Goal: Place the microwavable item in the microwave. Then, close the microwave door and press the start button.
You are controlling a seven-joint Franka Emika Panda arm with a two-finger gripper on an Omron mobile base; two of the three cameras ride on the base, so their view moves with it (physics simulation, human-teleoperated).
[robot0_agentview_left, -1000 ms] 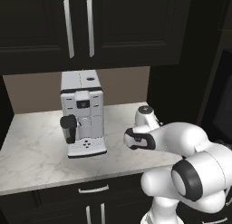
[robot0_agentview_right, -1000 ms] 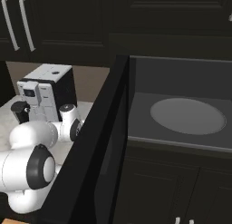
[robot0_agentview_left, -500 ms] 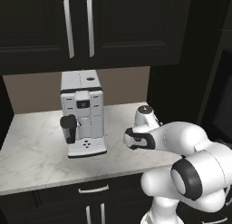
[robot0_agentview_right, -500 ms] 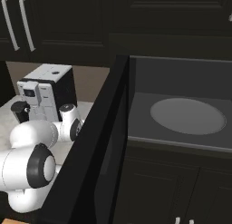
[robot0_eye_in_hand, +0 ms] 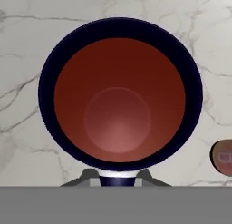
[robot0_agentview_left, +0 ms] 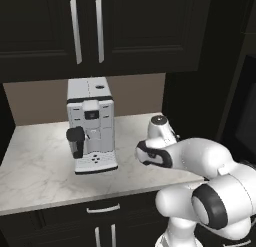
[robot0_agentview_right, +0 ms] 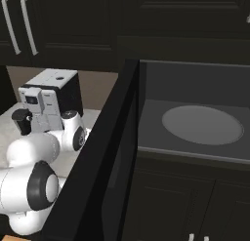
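The fingers (robot0_eye_in_hand: pixel 117 178) have just clenched on the near rim of the mug (robot0_eye_in_hand: pixel 119 93), standing on the marble desk (robot0_eye_in_hand: pixel 27 46), so lifting toward the open microwave (robot0_agentview_right: pixel 195 125) likely comes next.

From my right base camera, the wide black microwave door (robot0_agentview_right: pixel 105 152) stands swung open toward me, edge-on, splitting the frame. Right of it I see the grey cavity of the large built-in black microwave (robot0_agentview_right: pixel 195 89), with the round grey turntable (robot0_agentview_right: pixel 202 124) lying flat on its floor. Left of the door, the white coffee machine with a black side (robot0_agentview_right: pixel 51 101) stands on the pale marble counter (robot0_agentview_right: pixel 10 120), below dark cabinet doors with long silver handles (robot0_agentview_right: pixel 22 25).
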